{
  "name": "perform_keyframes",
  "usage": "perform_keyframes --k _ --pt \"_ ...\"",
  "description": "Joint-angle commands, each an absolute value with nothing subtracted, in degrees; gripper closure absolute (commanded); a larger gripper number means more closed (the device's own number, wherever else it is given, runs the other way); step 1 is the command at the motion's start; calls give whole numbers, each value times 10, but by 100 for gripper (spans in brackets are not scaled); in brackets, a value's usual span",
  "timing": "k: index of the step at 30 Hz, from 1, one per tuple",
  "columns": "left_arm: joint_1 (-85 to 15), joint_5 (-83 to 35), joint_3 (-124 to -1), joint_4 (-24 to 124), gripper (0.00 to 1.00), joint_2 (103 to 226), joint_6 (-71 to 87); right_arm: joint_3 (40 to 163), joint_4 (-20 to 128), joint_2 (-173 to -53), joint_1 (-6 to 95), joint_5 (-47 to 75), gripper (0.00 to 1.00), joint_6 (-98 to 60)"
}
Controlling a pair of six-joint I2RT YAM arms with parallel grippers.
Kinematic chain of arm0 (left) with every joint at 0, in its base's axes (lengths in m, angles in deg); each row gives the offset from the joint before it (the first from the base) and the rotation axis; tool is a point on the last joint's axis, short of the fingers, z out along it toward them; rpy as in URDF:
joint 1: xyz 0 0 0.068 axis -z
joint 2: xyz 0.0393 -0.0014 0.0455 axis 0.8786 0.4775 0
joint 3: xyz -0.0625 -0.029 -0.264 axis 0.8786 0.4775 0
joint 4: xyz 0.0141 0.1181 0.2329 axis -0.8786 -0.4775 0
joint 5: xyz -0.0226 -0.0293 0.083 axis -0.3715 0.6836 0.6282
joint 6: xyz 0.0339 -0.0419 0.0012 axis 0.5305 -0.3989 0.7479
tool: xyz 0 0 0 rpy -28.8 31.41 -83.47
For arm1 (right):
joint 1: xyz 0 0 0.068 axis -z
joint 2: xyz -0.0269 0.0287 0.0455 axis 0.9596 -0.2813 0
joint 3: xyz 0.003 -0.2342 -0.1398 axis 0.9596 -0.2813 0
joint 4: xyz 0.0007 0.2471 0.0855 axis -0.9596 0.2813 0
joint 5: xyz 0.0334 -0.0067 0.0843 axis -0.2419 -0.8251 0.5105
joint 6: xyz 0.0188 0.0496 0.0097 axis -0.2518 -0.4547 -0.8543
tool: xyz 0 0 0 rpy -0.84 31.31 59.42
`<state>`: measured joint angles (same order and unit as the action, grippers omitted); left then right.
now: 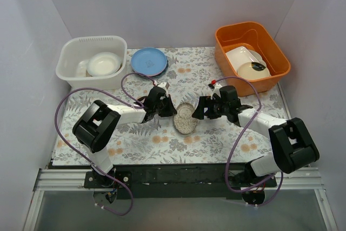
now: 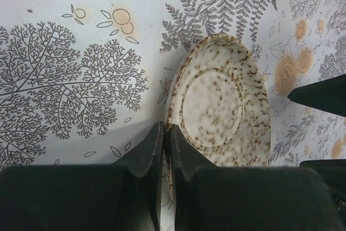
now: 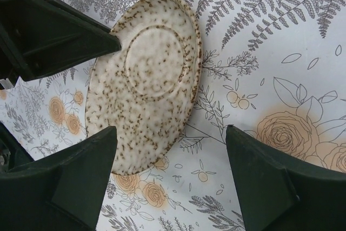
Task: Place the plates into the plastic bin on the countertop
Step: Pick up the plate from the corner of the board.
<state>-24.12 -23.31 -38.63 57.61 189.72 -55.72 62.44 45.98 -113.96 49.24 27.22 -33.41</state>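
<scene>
Speckled plate (image 1: 185, 118) tilted mid-counter (image 1: 205, 79), its rim pinched in my left claw (image 2: 165, 144). My right claw (image 3: 172, 132) gapes beside it, bare counter beyond. Near rim hidden under the left claw.

The left arm (image 1: 102, 125) and the right arm (image 1: 284, 147) are built alike: white tubular links joined by bulky matte black motor housings with rounded corners. Each ends in a black plastic claw. The left claw (image 2: 165, 133) has two thick wedge-shaped fingers tapering to narrow tips, and the right claw (image 3: 170, 133) has broad angular fingers with flat, faceted faces. A thin purple cable (image 1: 60, 113) runs in loose loops along each arm. A small red spot (image 1: 214, 82) marks the right wrist. Both bases sit on a black crossbar (image 1: 173, 176) fixed to a silver aluminium rail (image 1: 59, 179).
</scene>
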Motion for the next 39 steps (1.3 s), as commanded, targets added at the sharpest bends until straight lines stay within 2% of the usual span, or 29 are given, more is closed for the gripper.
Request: perform_keyframes --k 1,21,39 --pt "-237 -229 -403 571 100 1848 -543 622 466 -1113 494 263 12 -335" --pt "-264 -249 -464 526 100 1854 -511 657 460 -1133 493 299 11 -323" --pt "-338 -288 -541 506 100 1872 -501 600 493 -1026 494 260 10 -337"
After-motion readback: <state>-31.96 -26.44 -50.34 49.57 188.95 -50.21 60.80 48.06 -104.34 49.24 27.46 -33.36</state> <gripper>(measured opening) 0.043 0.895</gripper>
